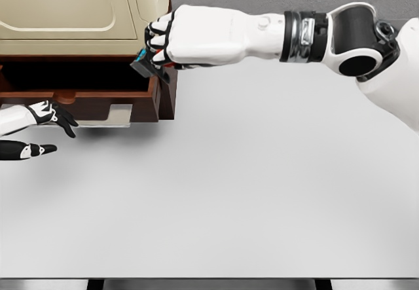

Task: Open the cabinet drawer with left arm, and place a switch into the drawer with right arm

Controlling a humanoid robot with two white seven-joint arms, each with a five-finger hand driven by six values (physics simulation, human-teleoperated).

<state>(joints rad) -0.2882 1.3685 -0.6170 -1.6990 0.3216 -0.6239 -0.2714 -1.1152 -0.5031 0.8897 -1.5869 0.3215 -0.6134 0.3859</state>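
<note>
A brown wooden cabinet [98, 100] with a cream top [65, 8] stands at the back left of the white table. Its drawer [78, 97] is pulled out, and its dark inside shows. My right hand [159, 38] reaches in from the right and hovers over the drawer's right corner. Its fingers are curled around a dark switch [145, 67] with a blue and red edge, held just above the drawer's rim. My left hand [49, 129] rests low at the left edge, just in front of the drawer front, fingers spread and holding nothing.
The white table [249, 185] stretches across the view, with its front edge near the bottom. A grey wall lies behind the cabinet. The right forearm crosses the upper part of the view.
</note>
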